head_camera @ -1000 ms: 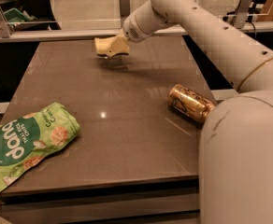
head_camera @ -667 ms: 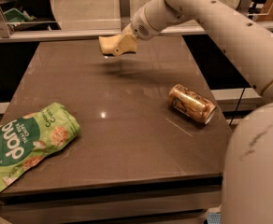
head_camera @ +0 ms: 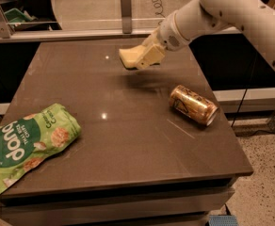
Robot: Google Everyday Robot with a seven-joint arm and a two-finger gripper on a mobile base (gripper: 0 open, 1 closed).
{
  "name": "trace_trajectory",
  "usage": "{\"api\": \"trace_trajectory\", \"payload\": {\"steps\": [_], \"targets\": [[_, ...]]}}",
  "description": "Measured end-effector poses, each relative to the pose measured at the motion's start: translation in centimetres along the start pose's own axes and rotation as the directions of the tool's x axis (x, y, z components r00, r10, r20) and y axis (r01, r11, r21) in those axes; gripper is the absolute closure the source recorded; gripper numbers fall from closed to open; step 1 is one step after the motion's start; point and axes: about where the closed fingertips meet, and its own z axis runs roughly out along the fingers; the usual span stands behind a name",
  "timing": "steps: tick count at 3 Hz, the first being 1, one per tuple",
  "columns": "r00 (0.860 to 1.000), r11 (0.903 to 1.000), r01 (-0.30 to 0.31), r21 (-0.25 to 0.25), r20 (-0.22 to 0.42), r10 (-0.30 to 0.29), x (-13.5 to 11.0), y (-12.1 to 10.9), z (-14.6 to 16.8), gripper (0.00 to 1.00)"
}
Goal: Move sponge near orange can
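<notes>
The pale yellow sponge [head_camera: 127,56] is held in my cream-coloured gripper [head_camera: 138,60], which is shut on it and carries it a little above the table; its shadow falls on the top just below. The orange can [head_camera: 193,104] lies on its side on the right part of the table, silver rim toward the right edge. The sponge is up and to the left of the can, more than a can's length away. My white arm [head_camera: 208,13] reaches in from the upper right.
A green snack bag [head_camera: 24,145] lies at the table's front left corner, partly over the edge. The dark table [head_camera: 128,140] ends just right of the can. A rail with posts [head_camera: 125,4] runs behind the table.
The gripper has carried the sponge from the far middle of the table to the right and nearer, closer to the can. The can and the bag have not moved.
</notes>
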Motion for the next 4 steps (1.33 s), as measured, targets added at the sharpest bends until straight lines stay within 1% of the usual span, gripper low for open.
{"api": "trace_trajectory", "payload": {"steps": [1, 2, 3, 4], "targets": [[1.0, 0.9995, -0.01, -0.029, -0.021, 0.009, 3.7, 1.1, -2.0, 1.0], [0.999, 0.9979, -0.024, -0.06, -0.038, 0.022, 6.3, 1.5, -2.9, 1.0], [0.998, 0.9959, -0.031, -0.085, -0.061, 0.026, 8.0, 1.4, -3.3, 1.0], [0.995, 0.9951, -0.046, -0.088, -0.091, 0.038, 9.8, 1.1, -4.1, 1.0]]}}
